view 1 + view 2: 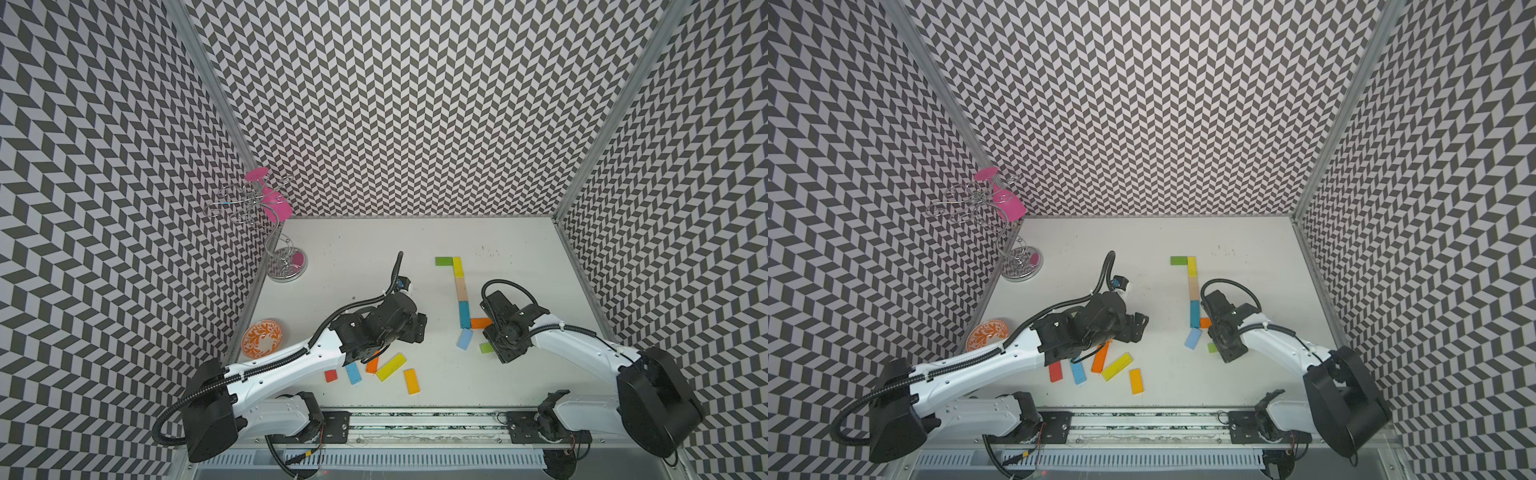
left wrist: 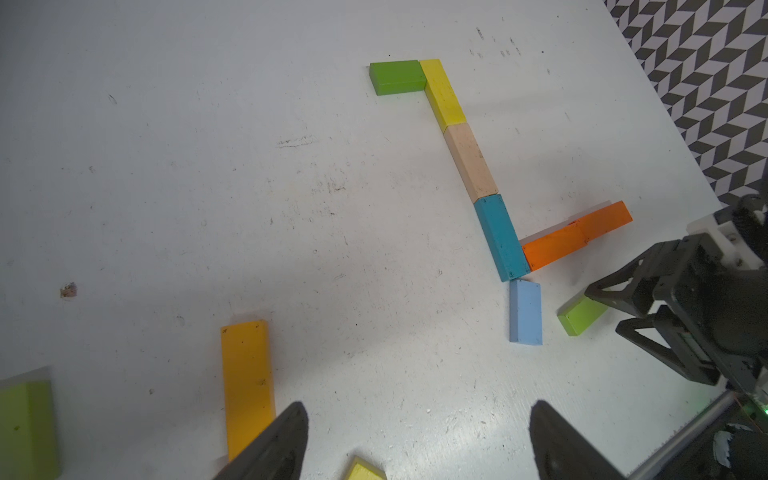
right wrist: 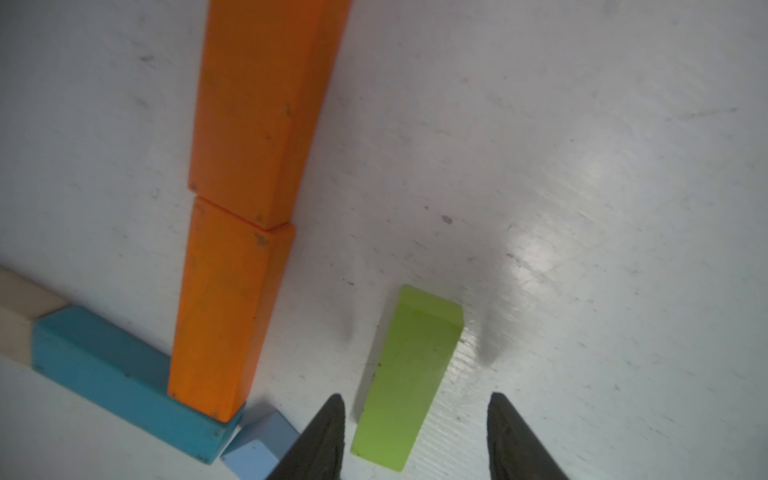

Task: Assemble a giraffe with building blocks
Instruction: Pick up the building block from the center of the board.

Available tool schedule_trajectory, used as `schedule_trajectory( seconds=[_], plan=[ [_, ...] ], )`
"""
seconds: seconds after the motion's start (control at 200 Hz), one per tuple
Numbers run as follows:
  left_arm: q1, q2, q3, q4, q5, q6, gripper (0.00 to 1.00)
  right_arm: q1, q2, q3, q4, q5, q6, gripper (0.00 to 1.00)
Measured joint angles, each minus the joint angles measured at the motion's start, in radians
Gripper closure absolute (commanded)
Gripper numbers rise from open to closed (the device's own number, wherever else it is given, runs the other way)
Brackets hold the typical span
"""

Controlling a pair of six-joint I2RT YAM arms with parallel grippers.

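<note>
**Building blocks on the white table (image 1: 353, 249).** A flat-laid chain is seen in the right half of the surface. A dark green block (image 1: 444, 261), nearest the back edge, is butted against the side of a yellow block (image 1: 457, 268). This is followed end to end, toward the front edge, by a tan block (image 1: 461, 289) and a teal block (image 1: 464, 314).

Two orange blocks (image 3: 249, 166), joined end to end, are set at a right angle against the teal block's front end and run toward the right edge. A light blue block (image 1: 465, 339) is laid slightly slanted just in front of the teal one.

A lime block (image 3: 409, 382) lies near it, apart from the chain. The right gripper (image 3: 417, 419) is positioned astride the lime block with its jaws partly apart; a gap is visible at one finger, so no grip is shown. The left gripper (image 2: 419, 415) is held over the middle of the surface, jaws wide and empty.

Near the front edge, left of centre, are scattered:
- a red block (image 1: 1055, 371)
- a sky-blue block (image 1: 1078, 372)
- a loose orange block (image 1: 1100, 357)
- a yellow-green block (image 1: 1117, 367)
- an amber block (image 1: 1136, 381)

A patterned bowl (image 1: 262, 338) is placed at the left edge, and a wire stand (image 1: 286, 266) in the back-left corner.
</note>
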Motion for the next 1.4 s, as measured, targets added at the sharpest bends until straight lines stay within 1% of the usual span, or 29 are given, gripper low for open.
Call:
schedule_trajectory(
  seconds=[0.155, 0.416, 0.696, 0.851, 1.012, 1.122, 1.162, 1.212, 1.322, 1.397],
  plan=[
    [0.019, 0.000, -0.003, 0.016, 0.014, 0.010, 0.15, 0.000, 0.045, 0.019, 0.006, 0.003, -0.001, 0.48],
    [0.044, 0.000, -0.006, 0.033, 0.030, 0.032, 0.15, 0.000, 0.059, 0.017, 0.004, 0.008, 0.000, 0.53],
    [0.058, 0.000, -0.013, 0.049, 0.040, 0.047, 0.15, -0.020, 0.083, -0.004, 0.003, 0.011, -0.006, 0.54],
    [0.061, 0.000, -0.024, 0.057, 0.050, 0.049, 0.15, -0.031, 0.093, 0.002, -0.012, 0.014, -0.031, 0.69],
    [0.061, -0.001, -0.029, 0.062, 0.056, 0.050, 0.15, -0.041, 0.089, 0.001, -0.025, 0.023, -0.050, 0.80],
    [0.062, -0.011, -0.029, 0.064, 0.058, 0.050, 0.15, -0.053, 0.058, -0.006, -0.063, 0.047, -0.077, 0.83],
    [0.063, -0.017, -0.030, 0.065, 0.058, 0.051, 0.15, -0.059, 0.030, -0.006, -0.085, 0.064, -0.097, 0.86],
    [0.064, -0.023, -0.030, 0.067, 0.058, 0.053, 0.15, -0.067, -0.016, -0.004, -0.113, 0.090, -0.127, 0.86],
    [0.067, -0.033, -0.039, 0.079, 0.060, 0.056, 0.15, -0.082, -0.127, 0.035, -0.190, 0.156, -0.214, 0.89],
    [0.071, -0.033, -0.047, 0.086, 0.062, 0.058, 0.15, -0.104, -0.185, 0.096, -0.233, 0.192, -0.292, 0.90]
  ],
)
